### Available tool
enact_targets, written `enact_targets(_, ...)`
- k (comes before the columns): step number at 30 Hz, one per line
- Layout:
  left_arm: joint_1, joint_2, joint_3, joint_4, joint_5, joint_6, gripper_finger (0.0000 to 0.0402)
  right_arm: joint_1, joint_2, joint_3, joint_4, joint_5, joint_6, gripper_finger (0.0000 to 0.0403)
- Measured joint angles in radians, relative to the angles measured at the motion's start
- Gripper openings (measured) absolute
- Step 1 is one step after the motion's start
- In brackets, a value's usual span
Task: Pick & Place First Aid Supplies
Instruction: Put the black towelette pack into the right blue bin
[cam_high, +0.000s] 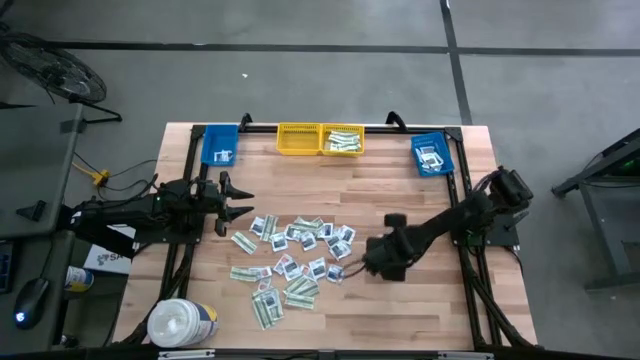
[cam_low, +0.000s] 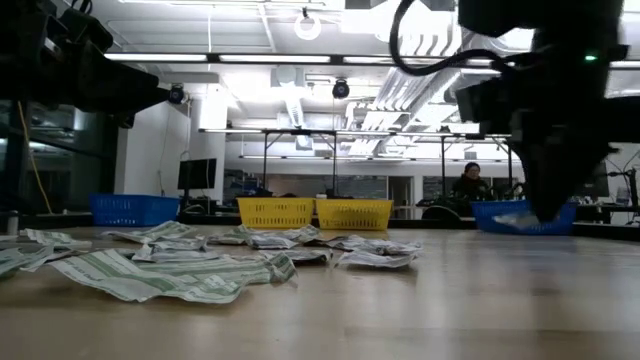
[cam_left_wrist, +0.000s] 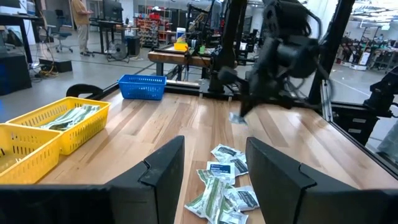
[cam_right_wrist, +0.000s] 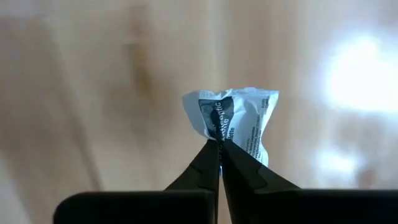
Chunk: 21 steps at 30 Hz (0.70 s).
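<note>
- The right gripper reached low over the table's right middle, pinched tight on a small white packet at the pile's right edge.
- The left gripper hovered level at the pile's left, fingers partly apart, holding nothing.

I see the packets lying loose and flat in a scattered heap on the middle of the wooden tabletop, some overlapping: long pale green-white strips mixed with smaller squarish white ones bearing dark blue or red marks. One small white packet with a dark blue mark is crumpled and pinched at its edge, off the right side of the heap. More green-white strips lie in the right yellow bin, and white packets in the right blue bin.
</note>
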Motion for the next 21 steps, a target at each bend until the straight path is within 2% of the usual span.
enact_targets(13,0.0,0.0,0.0,0.0,0.0,0.0,0.0172,-0.282,-0.28,0.004,-0.263,0.047,0.215,0.0005)
enact_targets(21,0.0,0.0,0.0,0.0,0.0,0.0,0.0172,-0.493,-0.398,0.004,-0.425,0.155,0.229,0.0002)
